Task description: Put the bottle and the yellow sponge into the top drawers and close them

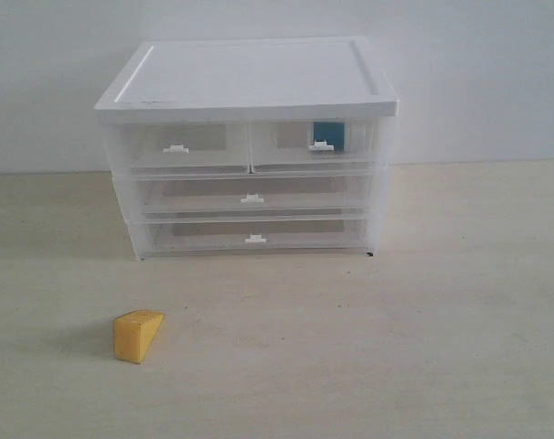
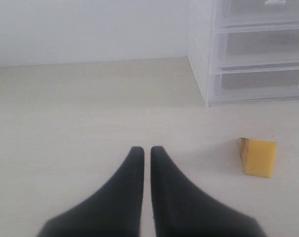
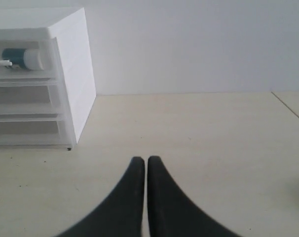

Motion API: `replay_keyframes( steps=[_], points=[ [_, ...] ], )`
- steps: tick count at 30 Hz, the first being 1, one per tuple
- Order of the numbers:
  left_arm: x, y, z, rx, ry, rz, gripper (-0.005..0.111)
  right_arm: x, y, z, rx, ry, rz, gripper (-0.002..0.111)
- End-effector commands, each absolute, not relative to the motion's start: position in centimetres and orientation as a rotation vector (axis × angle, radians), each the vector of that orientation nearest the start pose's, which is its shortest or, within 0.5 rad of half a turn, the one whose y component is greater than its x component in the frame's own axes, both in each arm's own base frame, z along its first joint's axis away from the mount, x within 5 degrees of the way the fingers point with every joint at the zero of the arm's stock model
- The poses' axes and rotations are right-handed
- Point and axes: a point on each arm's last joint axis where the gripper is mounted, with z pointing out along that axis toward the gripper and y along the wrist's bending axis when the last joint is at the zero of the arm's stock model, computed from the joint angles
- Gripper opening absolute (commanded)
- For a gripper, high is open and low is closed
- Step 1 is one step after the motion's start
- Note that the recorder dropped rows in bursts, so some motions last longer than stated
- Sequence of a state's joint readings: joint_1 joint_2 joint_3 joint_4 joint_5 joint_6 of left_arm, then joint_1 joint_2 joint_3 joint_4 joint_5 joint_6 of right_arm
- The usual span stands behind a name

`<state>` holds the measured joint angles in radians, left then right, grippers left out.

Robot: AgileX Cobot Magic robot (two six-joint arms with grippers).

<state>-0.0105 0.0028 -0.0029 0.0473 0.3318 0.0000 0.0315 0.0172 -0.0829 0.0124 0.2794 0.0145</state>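
The yellow sponge (image 1: 138, 336) (image 2: 258, 156) lies on the table in front of the cabinet's left side. The bottle (image 1: 329, 134) (image 3: 22, 58) shows through the front of the right top drawer (image 1: 315, 147), lying inside it. Both top drawers look pushed in; the left top drawer (image 1: 180, 149) shows nothing inside. My left gripper (image 2: 147, 149) is shut with nothing between its fingers, well above bare table, apart from the sponge. Off the cabinet's right side, my right gripper (image 3: 141, 160) is also shut and holds nothing. Neither gripper appears in the exterior view.
The white-topped cabinet (image 1: 250, 78) stands at the back against a pale wall. Two full-width drawers (image 1: 252, 195) sit shut below the top ones. A table edge (image 3: 289, 107) runs past the right gripper's far side.
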Motion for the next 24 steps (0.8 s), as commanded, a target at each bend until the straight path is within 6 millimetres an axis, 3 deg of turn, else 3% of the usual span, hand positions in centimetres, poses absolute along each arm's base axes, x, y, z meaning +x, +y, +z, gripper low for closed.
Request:
replay_keyframes(
  steps=[1, 8, 24],
  points=[
    [5.4, 0.1, 18.4, 0.035, 1.804, 0.032, 0.004, 5.1, 0.2, 21.0, -0.032, 1.729, 0.023, 0.0],
    [5.4, 0.1, 18.4, 0.035, 1.804, 0.032, 0.004, 5.5, 0.2, 19.1, -0.027, 1.73, 0.028, 0.0],
    [5.4, 0.1, 18.4, 0.035, 1.804, 0.032, 0.004, 5.4, 0.2, 18.4, -0.028, 1.806, 0.029, 0.0]
  ],
)
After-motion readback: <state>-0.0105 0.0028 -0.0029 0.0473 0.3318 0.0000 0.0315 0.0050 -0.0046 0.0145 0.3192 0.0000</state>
